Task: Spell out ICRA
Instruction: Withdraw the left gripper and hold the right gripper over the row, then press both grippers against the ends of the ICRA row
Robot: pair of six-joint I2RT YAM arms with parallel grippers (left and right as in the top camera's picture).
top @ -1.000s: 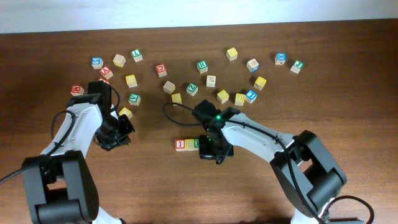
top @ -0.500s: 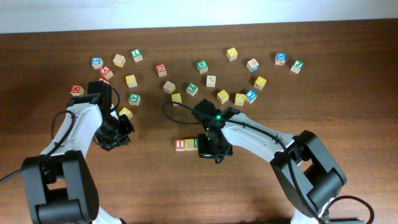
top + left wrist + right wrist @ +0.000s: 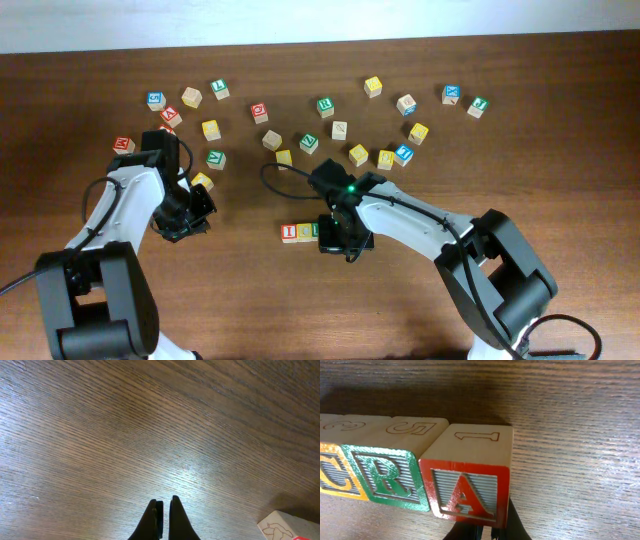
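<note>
Across the dark grained table [image 3: 560, 140] lie letter blocks [image 3: 339, 130] — pale wall [image 3: 320, 20] beyond.

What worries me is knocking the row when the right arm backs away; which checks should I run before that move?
1. Order: the C block, R block and A block read in sequence, and the I block sits at the row's left end in the overhead view: ok.
2. The A block is square with the R block: not ok, it sits slightly turned.
3. The right gripper is shut and holds nothing: ok.
4. The right gripper is clear of the A block: cannot tell, its tips sit right at the block's lower edge.
5. The left gripper is shut over bare table, away from the row: ok.
</note>
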